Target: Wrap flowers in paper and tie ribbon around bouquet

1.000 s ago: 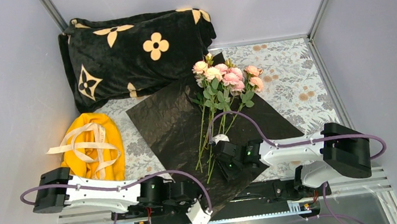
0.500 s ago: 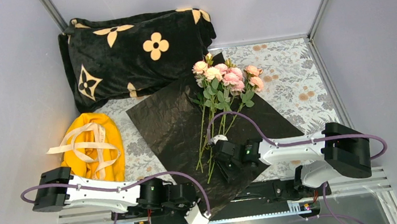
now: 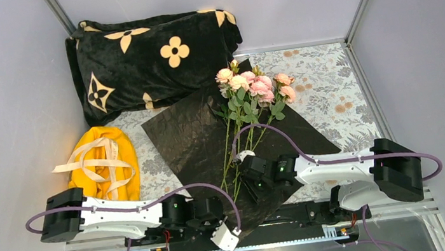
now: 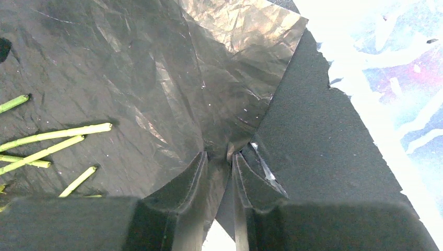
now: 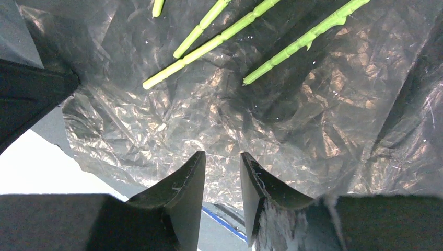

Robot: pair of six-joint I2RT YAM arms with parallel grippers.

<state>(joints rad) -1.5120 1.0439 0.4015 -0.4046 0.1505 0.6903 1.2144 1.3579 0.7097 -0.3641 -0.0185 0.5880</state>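
Pinching a near fold of the paper (image 3: 195, 135) with the left gripper (image 4: 218, 156), with the flowers (image 3: 253, 86) laid along its right half. The right gripper (image 5: 222, 157) is open above the sheet, not grasping it. Risking a tear, or rolling stems, if pulled unevenly.

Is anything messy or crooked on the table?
Yes. The paper lies crooked, turned cornerwise, and it is all crinkly. The edge beside its near corner is pinched in the left gripper. The ribbon sits in a loose tangle on the yellow cloth, apart from the flowers.
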